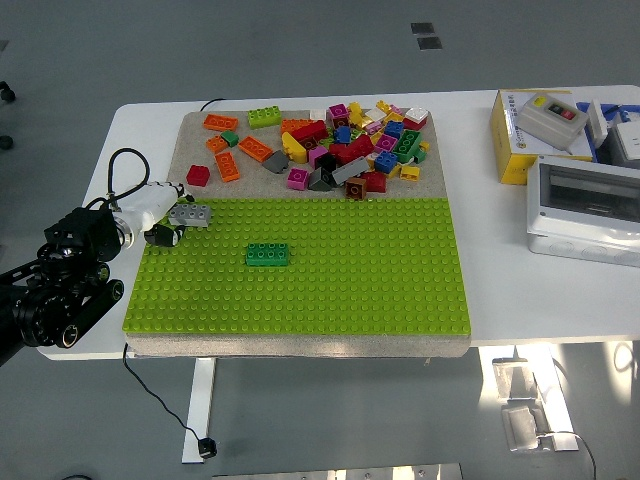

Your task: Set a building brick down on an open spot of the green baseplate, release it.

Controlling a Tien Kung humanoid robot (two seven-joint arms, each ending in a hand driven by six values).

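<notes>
Grey brick [190, 213] is held in the curled fingers [165, 233] of the left hand [152, 212], lying longways left to right, right over the far left corner of the green plate [300, 290], with bare bumps just below it.

Most of the green baseplate [330, 280] is lying open, with only a green brick [268, 254] sitting left of its centre. The left hand [165, 215] is occupying the plate's upper-left corner with a grey brick [190, 214]. A brick pile [345, 145] is crowding the tan mat [200, 150] beyond the plate's far edge. Boxes [575, 170] are standing well apart on the right, leaving bare table [490, 230] between them and the plate.
</notes>
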